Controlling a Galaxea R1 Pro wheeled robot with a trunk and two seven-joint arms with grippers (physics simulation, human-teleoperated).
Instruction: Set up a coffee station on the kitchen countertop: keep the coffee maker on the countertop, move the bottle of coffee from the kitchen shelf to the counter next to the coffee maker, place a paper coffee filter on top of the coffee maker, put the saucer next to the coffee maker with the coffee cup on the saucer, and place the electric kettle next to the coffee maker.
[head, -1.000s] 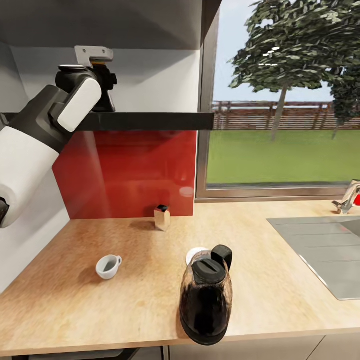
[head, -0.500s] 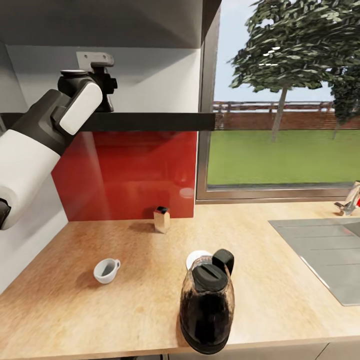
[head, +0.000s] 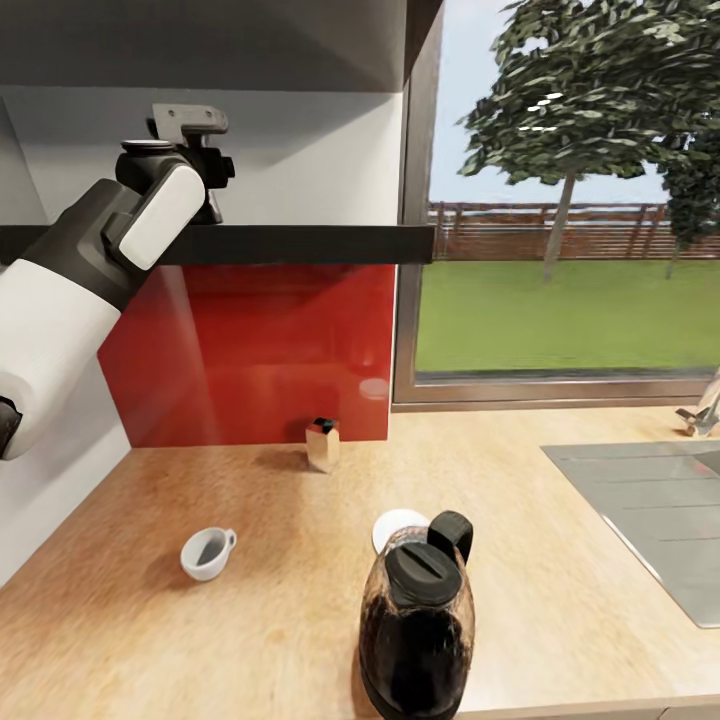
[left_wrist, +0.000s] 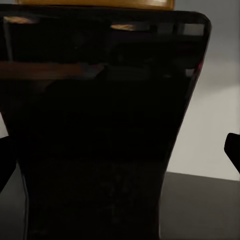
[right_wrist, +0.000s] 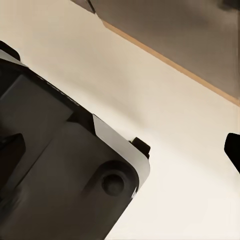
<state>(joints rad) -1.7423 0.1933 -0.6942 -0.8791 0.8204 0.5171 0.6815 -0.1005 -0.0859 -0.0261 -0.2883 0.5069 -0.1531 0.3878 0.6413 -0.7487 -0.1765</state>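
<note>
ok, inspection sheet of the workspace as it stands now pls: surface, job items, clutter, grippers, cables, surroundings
Surface: light wood kitchen countertop, inset grey sink panel at its right.
Job's things: electric kettle upright at the front edge; saucer just behind it; coffee cup apart on the countertop, not on the saucer; dark bottle of coffee close before the left wrist camera, on the kitchen shelf.
Clutter: small shiny box with a dark top, by the red backsplash.
Grippers: left gripper up at the shelf, jaw state unclear.
Cables: nothing seen.
Surroundings: window onto lawn and tree.
</note>
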